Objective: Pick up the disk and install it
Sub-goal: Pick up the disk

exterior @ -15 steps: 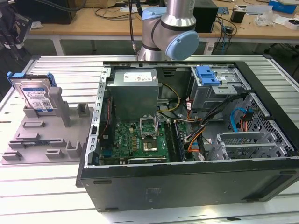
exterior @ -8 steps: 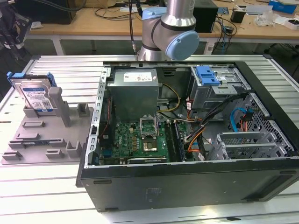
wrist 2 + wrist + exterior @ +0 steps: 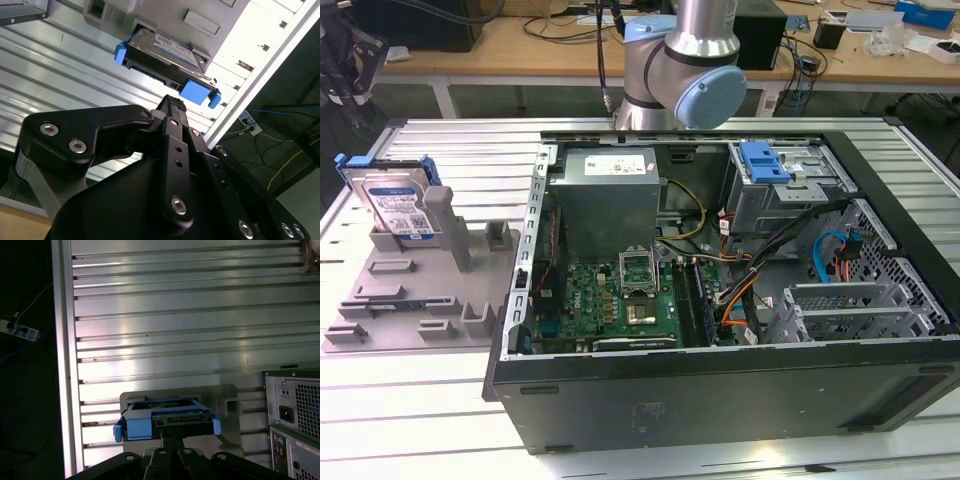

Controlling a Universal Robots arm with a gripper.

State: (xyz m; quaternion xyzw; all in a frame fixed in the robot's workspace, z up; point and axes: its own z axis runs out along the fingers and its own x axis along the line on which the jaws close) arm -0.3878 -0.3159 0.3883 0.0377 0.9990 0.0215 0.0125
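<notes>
The disk (image 3: 398,205), a silver drive with a white-and-blue label in a blue carrier frame, leans upright at the back of the grey fixture plate (image 3: 410,310) on the exterior view's left. It also appears in both wrist views, disk (image 3: 162,52) and disk (image 3: 167,417), seen from its connector edge. My gripper (image 3: 172,104) points at that edge from a short distance and does not touch it. The black fingers (image 3: 172,436) lie close together with nothing between them.
An open computer case (image 3: 720,390) takes up the middle and right of the ribbed aluminium table (image 3: 430,410). Inside it are a motherboard, cables and a metal drive cage topped by a blue bracket (image 3: 765,160). The arm's base (image 3: 685,60) stands behind the case.
</notes>
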